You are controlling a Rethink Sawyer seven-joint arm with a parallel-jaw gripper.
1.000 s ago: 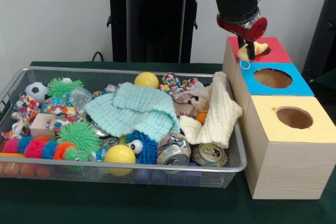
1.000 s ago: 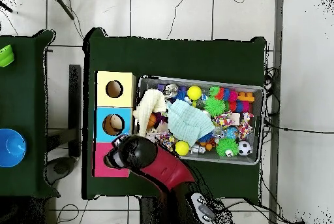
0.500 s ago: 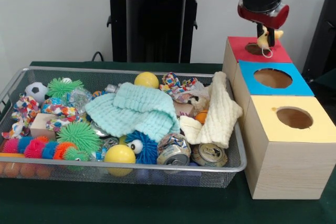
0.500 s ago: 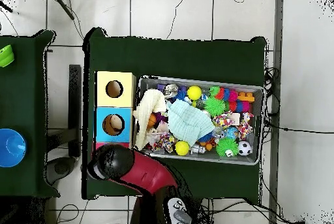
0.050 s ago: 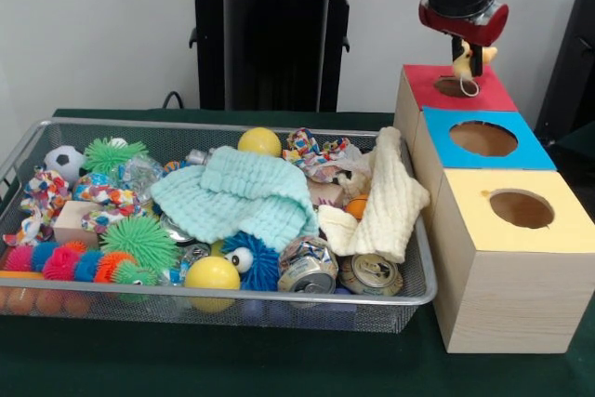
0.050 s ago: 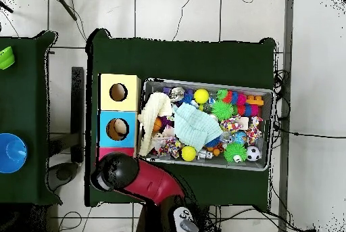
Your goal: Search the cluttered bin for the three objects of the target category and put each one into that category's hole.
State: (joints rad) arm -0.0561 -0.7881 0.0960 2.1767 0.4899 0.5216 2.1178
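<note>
Red box (image 5: 479, 90), blue box (image 5: 483, 139), yellow box (image 5: 521, 209), mint-green cloth (image 5: 237, 194), cream towel (image 5: 389, 200).

Gripper (image 5: 468, 56): we see it shifted from the red box's (image 5: 491, 96) near-left edge to above its hole, and slightly higher.
Yellow toy (image 5: 461, 60): carried along, now hanging over the hole.
Arm (image 6: 145, 180): overhead, it now covers the red box.
</note>
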